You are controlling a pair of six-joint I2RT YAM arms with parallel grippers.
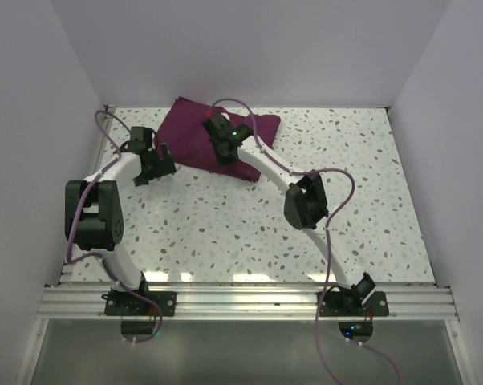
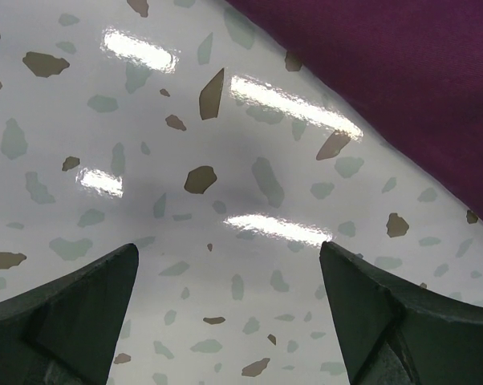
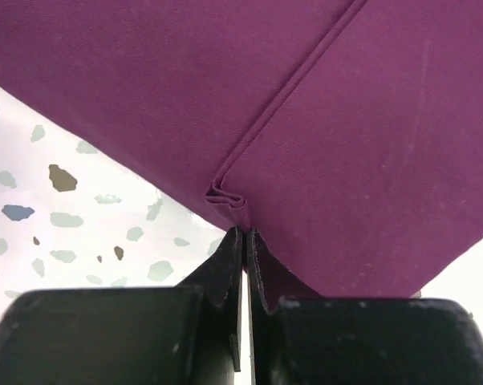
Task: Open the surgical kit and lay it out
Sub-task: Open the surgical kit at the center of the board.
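Observation:
The dark purple cloth wrap [image 1: 192, 132] lies folded shut at the back of the table. It fills the right wrist view [image 3: 346, 120], with a seam running to a bunched corner. My right gripper [image 1: 223, 152] sits over the wrap's near edge. Its jaws [image 3: 247, 234] are shut, pinching that bunched corner. My left gripper [image 1: 168, 163] is open and empty just left of the wrap. In the left wrist view it [image 2: 228, 265] hangs over bare table, with the wrap's edge [image 2: 402, 64] at the upper right. The steel tray and instruments are hidden.
The speckled white table [image 1: 225, 233] is boxed in by white walls at the left, back and right. An aluminium rail [image 1: 241, 303] holding both arm bases runs along the near edge.

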